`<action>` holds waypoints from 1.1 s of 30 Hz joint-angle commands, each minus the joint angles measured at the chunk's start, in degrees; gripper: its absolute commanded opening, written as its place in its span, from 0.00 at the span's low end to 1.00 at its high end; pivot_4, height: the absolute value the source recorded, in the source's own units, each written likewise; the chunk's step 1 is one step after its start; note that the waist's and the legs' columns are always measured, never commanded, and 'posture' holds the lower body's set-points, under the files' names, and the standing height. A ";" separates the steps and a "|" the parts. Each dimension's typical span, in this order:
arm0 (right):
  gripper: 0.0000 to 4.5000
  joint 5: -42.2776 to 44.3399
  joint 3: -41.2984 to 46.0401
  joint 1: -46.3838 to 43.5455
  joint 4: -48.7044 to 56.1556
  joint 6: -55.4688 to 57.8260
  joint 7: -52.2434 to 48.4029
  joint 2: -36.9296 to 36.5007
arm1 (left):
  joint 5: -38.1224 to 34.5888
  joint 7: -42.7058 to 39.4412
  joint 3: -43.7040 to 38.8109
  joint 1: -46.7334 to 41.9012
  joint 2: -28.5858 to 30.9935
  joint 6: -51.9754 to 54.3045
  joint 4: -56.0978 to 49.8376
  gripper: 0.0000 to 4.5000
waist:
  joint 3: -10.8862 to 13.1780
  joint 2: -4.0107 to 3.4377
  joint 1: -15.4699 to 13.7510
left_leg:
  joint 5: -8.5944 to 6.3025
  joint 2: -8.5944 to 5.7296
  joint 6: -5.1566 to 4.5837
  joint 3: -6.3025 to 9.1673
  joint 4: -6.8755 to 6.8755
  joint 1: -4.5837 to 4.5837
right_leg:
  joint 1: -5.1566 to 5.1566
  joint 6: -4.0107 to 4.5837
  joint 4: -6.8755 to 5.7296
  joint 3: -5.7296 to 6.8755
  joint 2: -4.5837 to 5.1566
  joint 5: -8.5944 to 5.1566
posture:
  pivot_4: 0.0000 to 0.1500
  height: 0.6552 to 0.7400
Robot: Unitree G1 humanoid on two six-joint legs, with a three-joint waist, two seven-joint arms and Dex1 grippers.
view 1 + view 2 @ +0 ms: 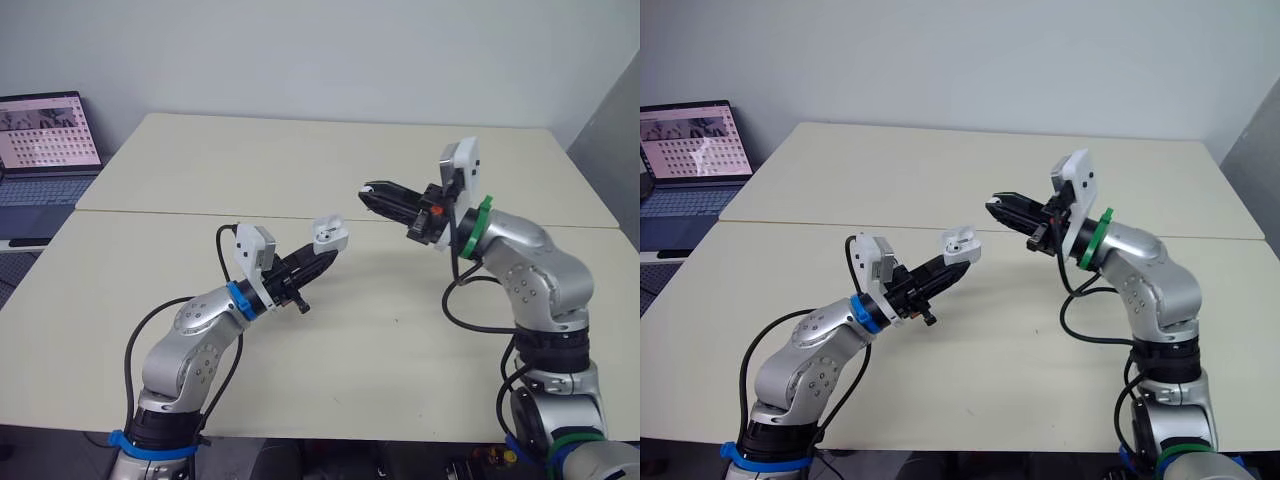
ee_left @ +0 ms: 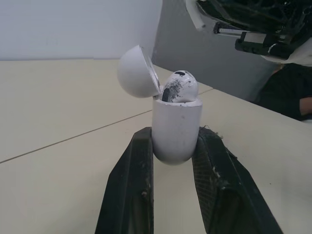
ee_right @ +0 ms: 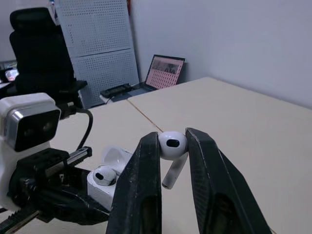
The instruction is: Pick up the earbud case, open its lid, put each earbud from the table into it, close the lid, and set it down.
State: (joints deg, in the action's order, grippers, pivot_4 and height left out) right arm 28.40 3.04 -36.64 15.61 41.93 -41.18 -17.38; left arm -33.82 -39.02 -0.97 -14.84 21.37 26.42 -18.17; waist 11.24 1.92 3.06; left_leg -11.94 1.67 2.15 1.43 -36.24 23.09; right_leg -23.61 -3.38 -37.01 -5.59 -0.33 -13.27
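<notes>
My left gripper (image 1: pixel 325 257) is shut on the white earbud case (image 2: pixel 176 127), held above the table's middle with its lid (image 2: pixel 136 72) swung open. One earbud (image 2: pixel 179 87) sits in the case. My right gripper (image 1: pixel 372 193) is shut on the second white earbud (image 3: pixel 171 146), pinching its head with the stem hanging down. It hovers a short way to the right of the case and slightly higher. From the right wrist view the open case (image 3: pixel 107 178) lies to the left of and slightly below the held earbud.
A seam (image 1: pixel 180 213) runs across the two joined beige tables. A laptop (image 1: pixel 40 145) with its screen lit stands off the far left edge. In the right wrist view, a black office chair (image 3: pixel 41 44) and a pegboard panel (image 3: pixel 95 44) stand beyond the table.
</notes>
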 commanded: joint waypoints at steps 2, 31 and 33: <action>0.09 0.38 -1.50 0.67 3.17 -2.70 3.05 2.03 | -1.96 -0.65 -1.27 -2.59 0.42 0.70 -1.41 0.16 | 0.00 0.00 0.19 | 0.00 0.00 0.00 -0.03 0.00 -0.02 | -0.01 0.00 -0.03 -0.02 0.00 0.00 | 1.00 1.00; 0.09 -3.66 -7.94 3.22 1.95 -8.72 6.97 3.15 | -1.64 -0.30 -0.75 -4.00 -0.62 0.40 -1.09 0.16 | 0.00 0.00 0.24 | 0.00 0.05 0.00 -0.02 0.15 -0.05 | -0.08 0.06 -0.04 -0.03 -0.05 -0.03 | 1.00 1.00; 0.09 -4.07 -8.34 3.71 2.08 -9.20 6.93 2.89 | -1.65 -0.27 -0.78 -3.96 -0.66 0.31 -1.18 0.16 | 0.00 0.00 0.24 | 0.00 0.05 0.00 -0.02 0.16 -0.04 | -0.08 0.06 -0.03 -0.02 -0.05 -0.03 | 1.00 1.00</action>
State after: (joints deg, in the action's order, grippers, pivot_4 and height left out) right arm 25.16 -4.92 -33.06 16.57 33.91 -34.46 -13.93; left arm -34.99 -39.21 -1.46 -18.03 21.00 27.75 -17.44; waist 11.24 1.92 3.30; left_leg -11.94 1.72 2.15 1.40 -36.08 23.06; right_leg -23.70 -3.31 -37.04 -5.62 -0.38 -13.30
